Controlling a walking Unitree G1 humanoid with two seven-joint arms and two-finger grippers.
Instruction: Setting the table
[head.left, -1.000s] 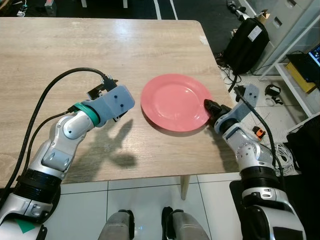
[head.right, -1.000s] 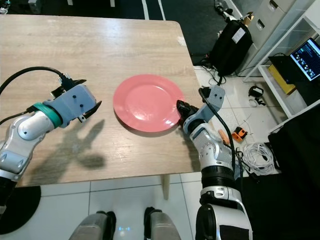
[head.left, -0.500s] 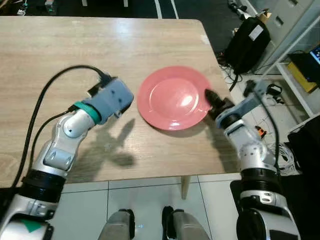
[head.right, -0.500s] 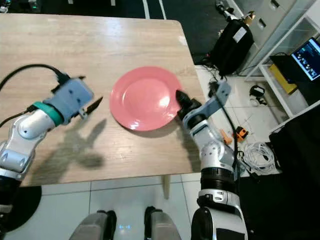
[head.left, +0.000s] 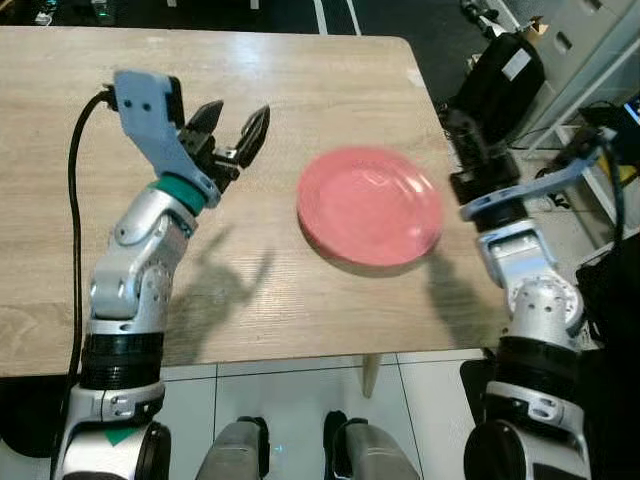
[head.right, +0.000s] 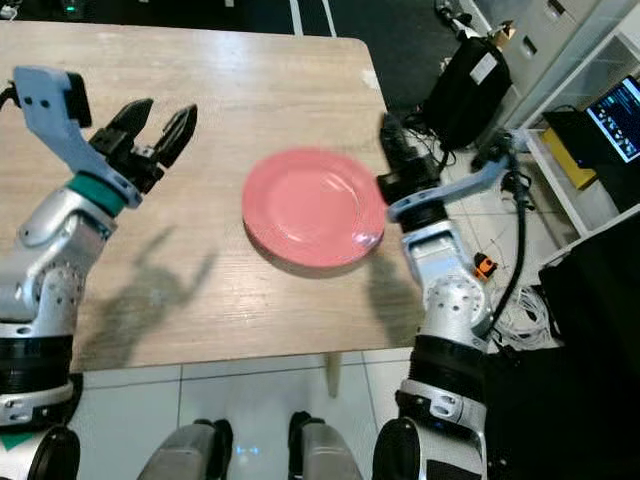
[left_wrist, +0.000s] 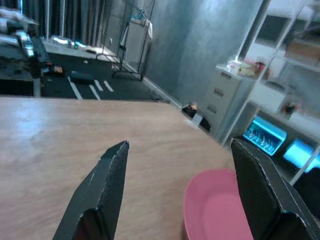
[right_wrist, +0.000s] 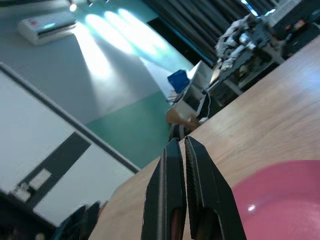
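The right gripper (head.right: 393, 152) has let go of the plate (head.right: 314, 207): half a second ago its jaws sat on the plate's right rim, and now the arm is raised at the right of the head frames, wrist bent upward, with the jaws lifted clear above the rim. In the right wrist view the two fingers (right_wrist: 167, 195) lie pressed together with nothing between them, the pink plate low in that frame beyond them. The plate now lies flat on the counter (head.right: 250, 80), right of centre in the head views, close to the counter's right edge and a little nearer that edge than before. By my reading the plate has been placed and the first item of the setting is down.

The left gripper (head.left: 232, 128) has also swung up, from a low hover beside the plate to a raised pose at the upper left of the frame, forearm near vertical. Its jaws are spread wide and empty, well apart from the plate.
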